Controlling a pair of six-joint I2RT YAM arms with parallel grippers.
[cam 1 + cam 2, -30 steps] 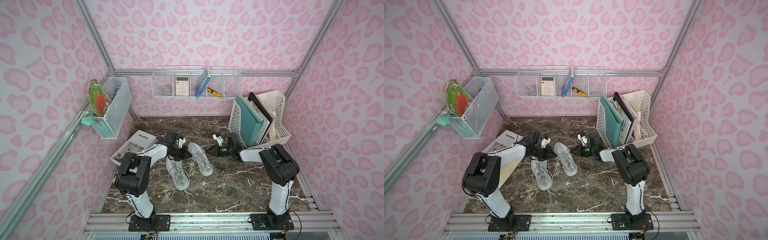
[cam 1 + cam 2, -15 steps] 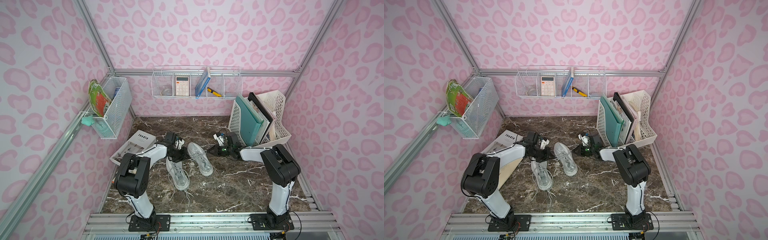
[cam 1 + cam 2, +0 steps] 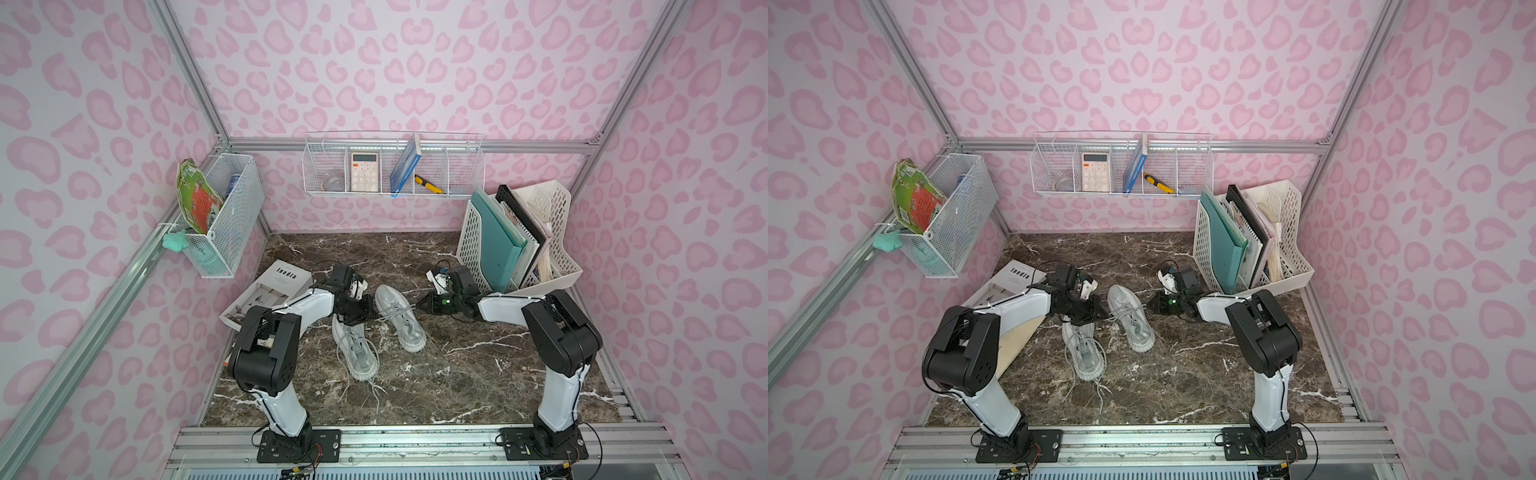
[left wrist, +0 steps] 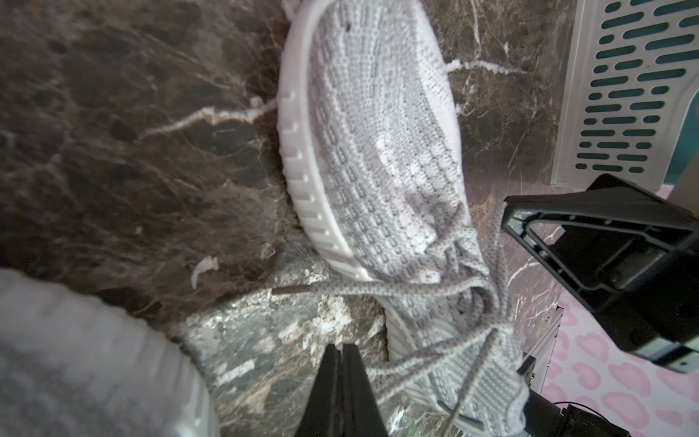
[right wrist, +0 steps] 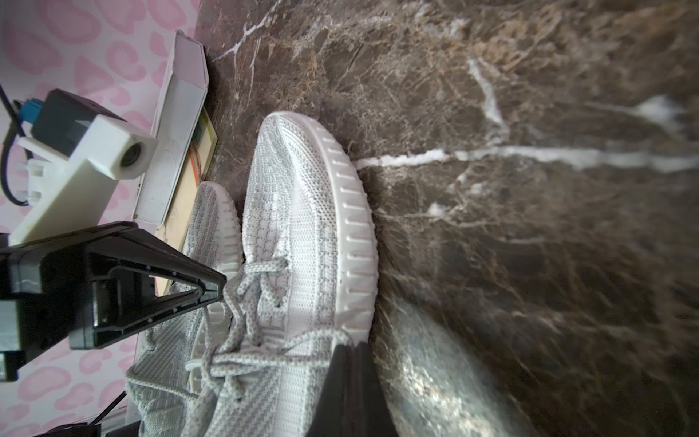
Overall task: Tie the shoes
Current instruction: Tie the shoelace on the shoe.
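Note:
Two light grey knit shoes lie mid-table in both top views. The farther shoe (image 3: 400, 319) (image 3: 1130, 318) lies between my grippers. My left gripper (image 3: 371, 314) (image 4: 342, 346) is at its left side, shut on a lace loop (image 4: 401, 363) that runs taut to the knot. On its other side, my right gripper (image 3: 420, 305) (image 5: 351, 345) is shut on another lace loop (image 5: 302, 336). The nearer shoe (image 3: 356, 351) (image 3: 1084, 353) lies partly under the left wrist, its laces (image 3: 376, 395) trailing loose toward the front.
A white box (image 3: 270, 291) lies on a board behind the left arm. A white file rack (image 3: 552, 266) with folders stands at the back right, just behind the right wrist. Wire baskets (image 3: 392, 170) hang on the walls.
Hardly anything has moved. Both grippers stay shut at the sides of the farther shoe, and the left one has shifted a touch.

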